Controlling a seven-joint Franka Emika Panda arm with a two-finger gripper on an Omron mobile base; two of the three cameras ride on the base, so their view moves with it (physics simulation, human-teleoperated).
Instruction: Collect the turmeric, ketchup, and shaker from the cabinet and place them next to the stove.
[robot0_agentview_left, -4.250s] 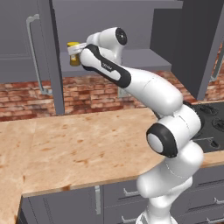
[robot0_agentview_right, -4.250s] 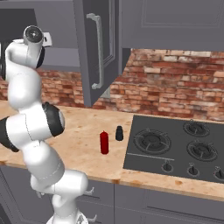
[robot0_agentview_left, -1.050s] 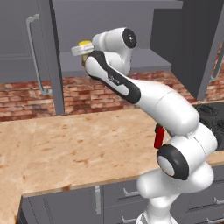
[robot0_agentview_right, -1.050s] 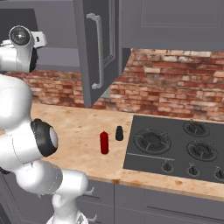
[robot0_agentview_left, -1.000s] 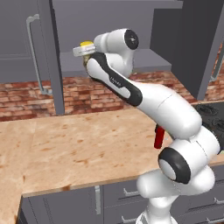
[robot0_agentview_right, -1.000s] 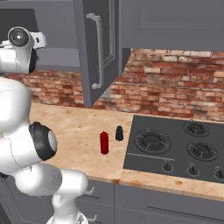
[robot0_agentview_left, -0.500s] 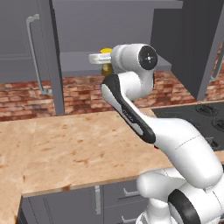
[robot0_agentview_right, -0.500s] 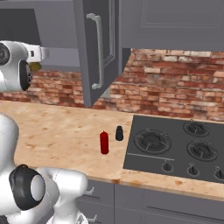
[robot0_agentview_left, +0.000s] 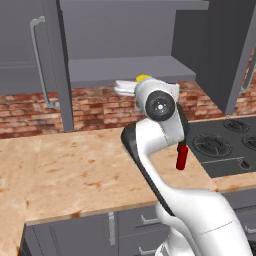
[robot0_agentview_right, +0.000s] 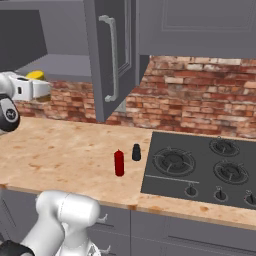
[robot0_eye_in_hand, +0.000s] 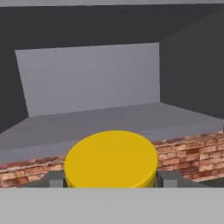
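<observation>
the tool (robot0_eye_in_hand: 111, 181) is clamped on the turmeric (robot0_eye_in_hand: 111, 159) outside the cabinet (robot0_agentview_left: 130, 70); next it must go down beside the ketchup (robot0_agentview_right: 119, 163) and shaker (robot0_agentview_right: 136, 152) near the stove (robot0_agentview_right: 200, 167) on the surface (robot0_agentview_right: 75, 150).

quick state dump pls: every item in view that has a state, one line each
gripper: shut on the turmeric, held out in front of the cabinet shelf
turmeric: lidded, held clear of the shelf
ketchup: upright on the counter, left of the stove
shaker: upright on the counter, beside the ketchup
cabinet: doors open, shelf bare
stove: no flame visible at the burners
</observation>
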